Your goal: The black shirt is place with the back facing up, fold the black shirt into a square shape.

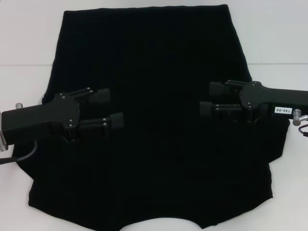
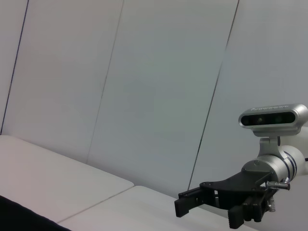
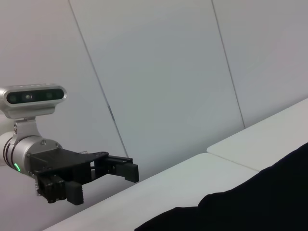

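Lying flat on the white tabletop (image 1: 284, 29), the large plain black soft-fabric short-sleeved shirt (image 1: 154, 62) is spread nearly full width in the head view, one straight edge at the far side and a curved edge nearest the robot; no lettering shows, and whether any fold has been made cannot be determined.

Left gripper (image 1: 111, 109): black, hard-bodied, positioned over the left-hand part of the cloth, fingers pointing inward and spread apart with nothing between them; the right wrist view shows the same gripper (image 3: 103, 174) clear above the table, jaws parted and empty.

Right gripper (image 1: 208, 99): mirrored over the right-hand part, likewise parted and empty; confirmed in the left wrist view (image 2: 208, 211), raised off the surface.

Assessment: neither tool appears to touch the fabric; the step in hand is judged to be the approach to a first grasp.

Recommendation: each gripper should descend at the shirt's outer edge on its own side rather than mid-panel, where flat cloth offers little to pinch; fingers should go low enough to take a single fabric layer cleanly; both sides should be lifted evenly and carried inward together, so that the fold line runs straight and no wrinkle is dragged across the panel.
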